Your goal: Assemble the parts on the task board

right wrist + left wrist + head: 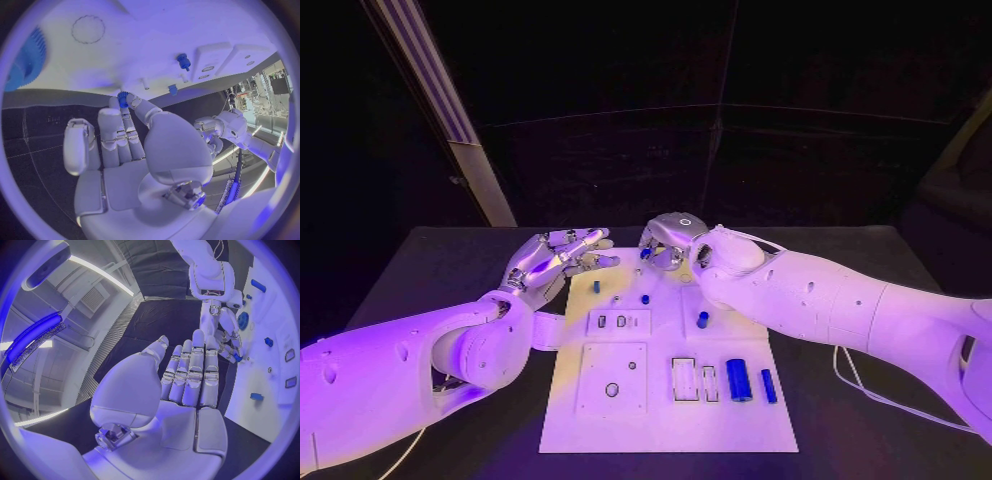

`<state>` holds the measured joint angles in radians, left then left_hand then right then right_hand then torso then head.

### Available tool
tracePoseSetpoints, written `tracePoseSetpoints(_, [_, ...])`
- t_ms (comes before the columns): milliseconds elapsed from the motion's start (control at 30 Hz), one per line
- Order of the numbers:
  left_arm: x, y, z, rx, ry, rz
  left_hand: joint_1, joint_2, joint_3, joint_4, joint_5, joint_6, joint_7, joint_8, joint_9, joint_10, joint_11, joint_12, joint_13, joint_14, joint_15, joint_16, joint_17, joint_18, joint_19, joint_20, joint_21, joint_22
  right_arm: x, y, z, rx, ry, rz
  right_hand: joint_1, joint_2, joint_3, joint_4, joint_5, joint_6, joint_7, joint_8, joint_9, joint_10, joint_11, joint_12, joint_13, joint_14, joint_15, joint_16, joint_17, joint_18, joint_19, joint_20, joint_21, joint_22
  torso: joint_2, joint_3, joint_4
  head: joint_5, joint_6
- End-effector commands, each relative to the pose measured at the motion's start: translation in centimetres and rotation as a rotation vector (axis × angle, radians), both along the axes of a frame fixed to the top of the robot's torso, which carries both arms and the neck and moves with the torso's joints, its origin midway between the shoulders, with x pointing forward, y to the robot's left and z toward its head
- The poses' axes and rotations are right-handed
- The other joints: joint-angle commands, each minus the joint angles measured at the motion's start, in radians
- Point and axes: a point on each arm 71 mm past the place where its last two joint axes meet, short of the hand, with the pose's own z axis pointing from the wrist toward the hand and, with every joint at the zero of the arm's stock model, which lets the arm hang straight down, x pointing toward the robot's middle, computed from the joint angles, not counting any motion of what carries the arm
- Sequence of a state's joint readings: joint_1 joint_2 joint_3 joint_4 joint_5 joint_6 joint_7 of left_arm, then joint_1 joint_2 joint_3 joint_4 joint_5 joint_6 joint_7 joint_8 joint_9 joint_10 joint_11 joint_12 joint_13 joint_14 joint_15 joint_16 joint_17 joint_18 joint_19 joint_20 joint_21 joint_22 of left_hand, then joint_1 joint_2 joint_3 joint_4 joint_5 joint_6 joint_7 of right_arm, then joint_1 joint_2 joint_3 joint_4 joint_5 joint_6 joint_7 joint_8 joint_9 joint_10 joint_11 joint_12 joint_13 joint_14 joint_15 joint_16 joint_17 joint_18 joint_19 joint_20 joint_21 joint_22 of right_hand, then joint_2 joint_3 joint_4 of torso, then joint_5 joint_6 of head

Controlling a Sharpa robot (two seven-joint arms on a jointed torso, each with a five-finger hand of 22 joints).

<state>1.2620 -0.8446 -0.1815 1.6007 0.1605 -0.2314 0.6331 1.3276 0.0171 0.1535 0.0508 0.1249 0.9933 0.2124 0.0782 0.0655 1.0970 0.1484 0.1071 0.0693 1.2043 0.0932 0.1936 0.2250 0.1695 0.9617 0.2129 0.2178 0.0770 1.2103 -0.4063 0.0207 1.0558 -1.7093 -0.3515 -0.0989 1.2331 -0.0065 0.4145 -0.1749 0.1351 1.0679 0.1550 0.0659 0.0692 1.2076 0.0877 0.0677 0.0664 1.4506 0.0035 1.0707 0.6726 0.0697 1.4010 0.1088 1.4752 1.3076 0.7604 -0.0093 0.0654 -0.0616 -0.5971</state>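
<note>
left hand (pixel 560 255): hovers over the table (pixel 459 260) just off the board's far-left corner, palm sideways, fingers (pixel 194 372) straight and side by side, thumb set apart; holds nothing.
task board (pixel 668 420): white plate, centre of table, long axis running away from the robot.
board, near-left: raised square plate (pixel 613 380) with an oval slot and small holes; nothing blue in it.
board, mid-left: smaller raised block (pixel 619 321) with two slots; contents too small to tell.
board, near-right: two outlined rectangular pockets (pixel 695 381), look unfilled; just right of them a thick blue cylinder (pixel 738 380) and a thinner blue pin (pixel 769 385) lie flat on the plate.
board, middle: short blue peg (pixel 702 320) right of the small block; small blue stud (pixel 645 298) farther back; another blue piece (pixel 596 286) near the left edge.
right hand (pixel 678 243): over the board's far end, fingers curled downward; fingertips pinch a small blue toothed part (pixel 123 96), seemingly at or just above the board surface, contact cannot be told.
large blue gear (pixel 28 60): on the board, well apart from the pinched part in the right wrist view.
</note>
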Motion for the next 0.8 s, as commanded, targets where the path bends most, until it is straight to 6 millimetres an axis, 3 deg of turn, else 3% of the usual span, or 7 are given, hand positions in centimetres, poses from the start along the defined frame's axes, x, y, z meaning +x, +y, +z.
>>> tracePoseSetpoints(33, [0.03, -0.10, 0.16, -0.007, -0.004, -0.010, 0.012, 0.000, 0.003, -0.004, 0.003, -0.001, 0.003, -0.005, -0.001, -0.002, 0.005, -0.003, -0.001, -0.004, 0.005, -0.007, 0.001, 0.015, 0.005, 0.003, -0.004, -0.001, 0.12, 0.06, 0.18, -0.023, -0.023, -0.008, -0.002, -0.015, 0.000, 0.007, -0.005, -0.007, 0.000, -0.003, -0.001, -0.008, -0.001, -0.005, -0.001, -0.007, -0.002, -0.006, -0.003, -0.013, -0.005, 0.003, 0.002, 0.000, 0.000, -0.0005, -0.0001, 0.000, -0.002])
tracePoseSetpoints(533, [0.11, -0.12, 0.14, -0.005, -0.002, -0.012, 0.011, -0.001, 0.004, -0.005, 0.002, -0.002, 0.004, -0.006, -0.001, -0.002, 0.005, -0.005, -0.002, -0.004, 0.005, -0.008, 0.002, 0.015, 0.005, 0.003, -0.005, -0.001, 0.06, 0.80, 0.21, -0.030, -0.017, 0.014, -0.007, -0.035, -0.002, 0.023, -0.011, -0.018, 0.000, -0.003, -0.002, -0.025, 0.001, -0.006, -0.003, -0.015, 0.000, -0.023, -0.032, -0.008, -0.021, 0.004, -0.007, -0.022, 0.000, -0.0008, -0.0010, 0.002, -0.007])
tracePoseSetpoints(733, [0.10, -0.10, 0.14, -0.005, -0.001, -0.012, 0.011, -0.001, 0.004, -0.005, 0.002, -0.002, 0.004, -0.006, -0.001, -0.002, 0.005, -0.005, -0.002, -0.004, 0.005, -0.008, 0.002, 0.015, 0.005, 0.003, -0.005, -0.001, 0.26, 0.40, 0.38, -0.008, -0.039, -0.006, -0.005, -0.076, -0.048, 0.060, -0.018, -0.097, 0.020, -0.004, -0.005, -0.145, 0.026, -0.003, -0.004, -0.074, 0.019, -0.170, -0.228, 0.029, -0.145, 0.022, -0.090, -0.205, 0.000, -0.0011, -0.0022, 0.003, -0.007])
tracePoseSetpoints(800, [0.11, -0.08, 0.14, -0.005, 0.000, -0.011, 0.011, -0.001, 0.004, -0.005, 0.002, -0.002, 0.004, -0.006, -0.001, -0.002, 0.005, -0.005, -0.002, -0.004, 0.005, -0.008, 0.002, 0.015, 0.005, 0.003, -0.005, -0.001, 0.31, 0.27, 0.44, 0.001, -0.044, -0.012, 0.011, -0.082, -0.084, 0.076, -0.023, -0.134, 0.021, -0.002, -0.004, -0.201, 0.031, 0.000, -0.003, -0.074, 0.020, -0.196, -0.244, 0.040, -0.180, 0.026, -0.126, -0.266, 0.001, -0.0011, -0.0024, 0.003, -0.006])
